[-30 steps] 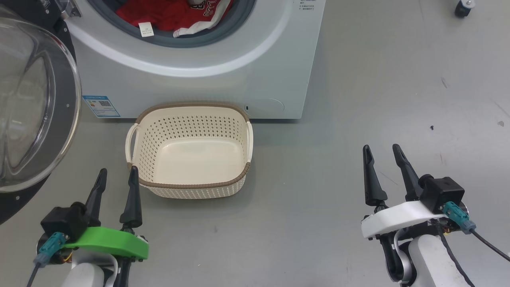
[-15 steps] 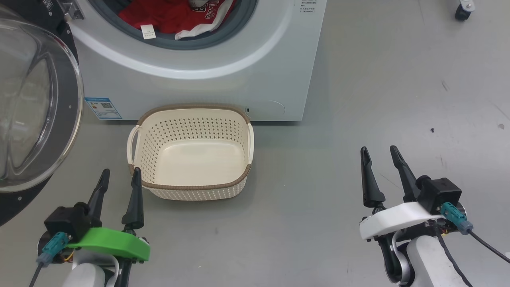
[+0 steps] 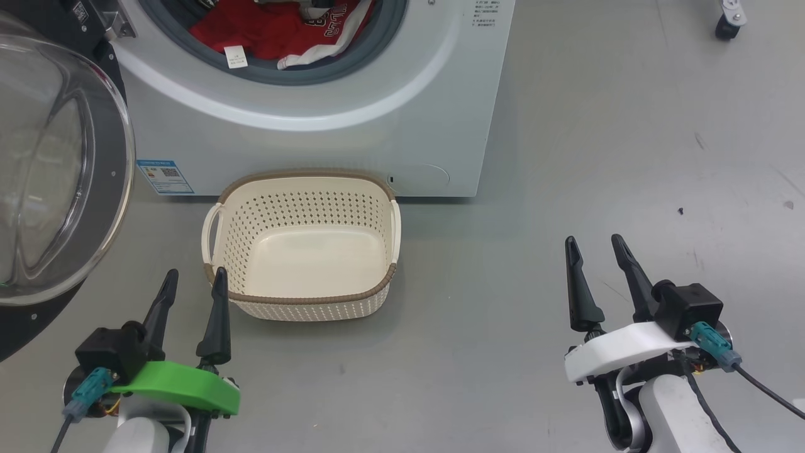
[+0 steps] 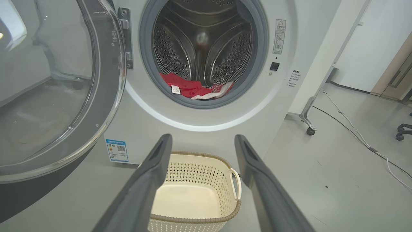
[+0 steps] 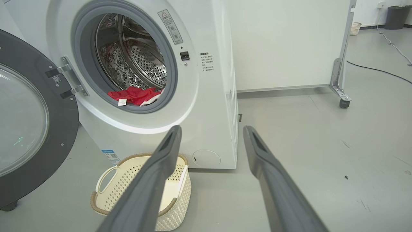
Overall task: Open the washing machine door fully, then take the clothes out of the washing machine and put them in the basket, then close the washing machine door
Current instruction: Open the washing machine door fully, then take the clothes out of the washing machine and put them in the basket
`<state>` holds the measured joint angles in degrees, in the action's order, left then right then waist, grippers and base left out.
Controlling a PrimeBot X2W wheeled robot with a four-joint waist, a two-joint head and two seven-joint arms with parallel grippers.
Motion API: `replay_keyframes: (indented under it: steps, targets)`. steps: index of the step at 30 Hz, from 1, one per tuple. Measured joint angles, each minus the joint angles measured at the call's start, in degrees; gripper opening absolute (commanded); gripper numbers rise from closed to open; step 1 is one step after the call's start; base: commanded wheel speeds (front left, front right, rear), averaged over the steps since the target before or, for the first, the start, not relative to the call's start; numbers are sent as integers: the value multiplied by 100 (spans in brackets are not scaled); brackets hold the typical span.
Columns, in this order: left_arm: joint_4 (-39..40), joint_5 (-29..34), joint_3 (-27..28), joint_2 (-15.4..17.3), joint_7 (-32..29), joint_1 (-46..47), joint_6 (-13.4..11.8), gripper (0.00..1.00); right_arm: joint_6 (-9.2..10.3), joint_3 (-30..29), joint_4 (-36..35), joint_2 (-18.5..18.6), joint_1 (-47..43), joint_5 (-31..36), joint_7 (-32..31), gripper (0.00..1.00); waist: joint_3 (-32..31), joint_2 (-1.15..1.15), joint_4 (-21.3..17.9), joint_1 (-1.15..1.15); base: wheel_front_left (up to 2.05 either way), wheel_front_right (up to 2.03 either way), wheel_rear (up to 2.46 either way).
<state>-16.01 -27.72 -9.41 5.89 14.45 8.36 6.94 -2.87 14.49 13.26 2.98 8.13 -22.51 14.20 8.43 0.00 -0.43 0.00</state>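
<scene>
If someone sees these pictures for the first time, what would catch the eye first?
Probably the red clothes lying low in the steel drum of the white washing machine. Next, the large washing machine door swung open at the left, and the empty cream basket on the floor right in front of the machine.

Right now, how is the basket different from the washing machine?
The basket is small and cream; the washing machine is big and white. The basket is empty; the washing machine holds red clothes. The basket opens upward; the washing machine opens at its front, its door swung wide. Both stand on the grey floor.
</scene>
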Motion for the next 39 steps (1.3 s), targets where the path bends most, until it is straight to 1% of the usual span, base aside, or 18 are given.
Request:
replay_keyframes:
  steps: [5, 9, 12, 20, 30, 39]
  targets:
    - [-5, -20, -42, -1, 0, -12, 0, 100, -1, 15, 5, -1, -16, 1, 0, 100, -3, 0, 2, 0, 2, -2, 0]
    - [10, -246, -140, -14, 0, -20, 0, 100, -1, 15, 5, -1, -17, 1, 0, 100, 6, 0, 10, 0, 16, -16, 0]
    - [21, -305, -176, -20, 0, -23, 1, 100, 0, 15, 5, -2, -17, 1, 0, 100, 13, 0, 15, 0, 31, -31, 0]
    - [23, -354, -189, 24, 0, -37, 1, 100, 0, 15, 7, -3, -18, 0, 0, 100, 17, 0, 19, 0, 53, -53, 0]
    - [54, -408, -227, 56, 0, -39, 1, 100, 0, 1, 7, -7, -18, 0, 0, 100, 11, 0, 24, 0, 90, -90, 0]
    - [131, -425, -243, 126, 0, -39, 1, 100, 1, -4, 7, -9, -23, 0, 0, 100, 32, 0, 55, 0, 130, -130, 0]
